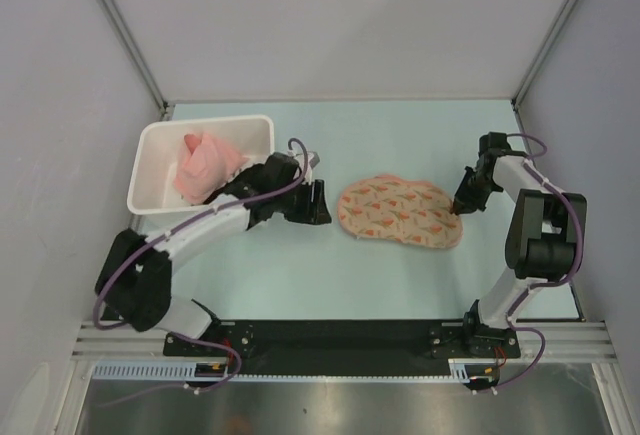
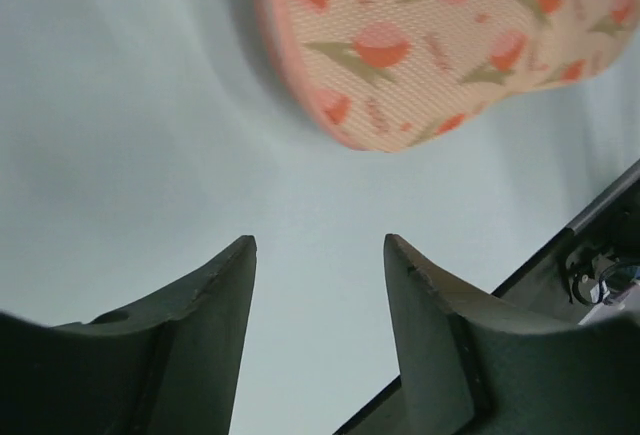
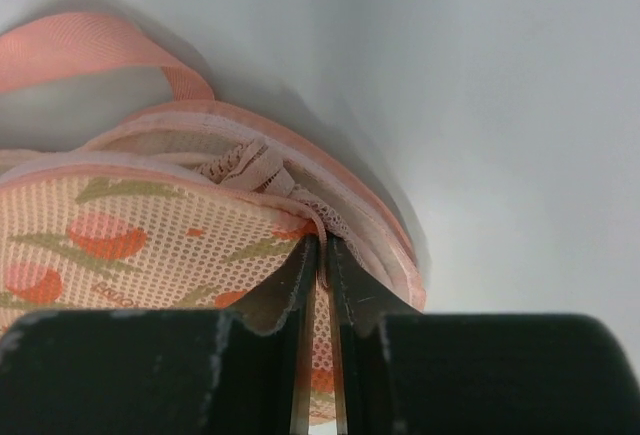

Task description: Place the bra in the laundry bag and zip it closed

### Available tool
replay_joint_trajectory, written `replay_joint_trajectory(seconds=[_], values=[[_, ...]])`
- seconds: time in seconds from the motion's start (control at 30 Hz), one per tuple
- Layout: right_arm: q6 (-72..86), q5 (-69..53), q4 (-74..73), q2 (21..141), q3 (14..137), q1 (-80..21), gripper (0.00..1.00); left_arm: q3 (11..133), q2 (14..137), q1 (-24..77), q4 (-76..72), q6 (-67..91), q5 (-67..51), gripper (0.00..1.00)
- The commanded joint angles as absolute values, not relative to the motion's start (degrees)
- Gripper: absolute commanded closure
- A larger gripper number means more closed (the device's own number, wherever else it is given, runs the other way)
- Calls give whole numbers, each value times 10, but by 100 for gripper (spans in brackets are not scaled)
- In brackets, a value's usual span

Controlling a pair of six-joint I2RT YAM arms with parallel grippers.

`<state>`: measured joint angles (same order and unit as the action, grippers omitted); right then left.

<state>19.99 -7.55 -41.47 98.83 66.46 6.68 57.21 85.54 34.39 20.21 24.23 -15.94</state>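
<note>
The laundry bag (image 1: 400, 213) lies flat in the middle of the table, cream-peach with orange tulip print. My right gripper (image 1: 462, 205) is at its right end, shut on the bag's upper rim (image 3: 322, 245). In the right wrist view the rim gapes a little there, and tan-pink lace of the bra (image 3: 245, 167) shows inside the bag (image 3: 120, 245). The rest of the bra is hidden. My left gripper (image 1: 318, 203) is open and empty, just left of the bag and apart from it. The bag's left end (image 2: 450, 35) lies beyond its fingers (image 2: 225, 295).
A white plastic bin (image 1: 165, 160) with a pink cloth (image 1: 205, 165) stands at the back left, beside the left arm. A pink loop strap (image 3: 80, 50) sticks out from the bag's back edge. The black base rail (image 1: 340, 335) runs along the near edge.
</note>
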Motion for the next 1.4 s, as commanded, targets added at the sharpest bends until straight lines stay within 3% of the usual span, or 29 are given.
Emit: replay_joint_trajectory(seconds=[0.0,0.2,0.63,0.8,1.3,1.37], values=[[207,-103,-410,1016,698,71,87,509,796,442,56,250,-102,42],[221,-137,-407,1021,700,71,87,454,840,550,-100,204,46,43],[232,-153,-410,1027,701,74,87,369,912,597,-285,213,111,51],[245,-166,-406,1041,706,76,87,383,948,603,-291,206,108,63],[238,-179,-410,1050,709,83,87,448,1046,606,-294,199,169,64],[238,-181,-410,1050,710,86,87,457,1055,606,-287,207,185,68]])
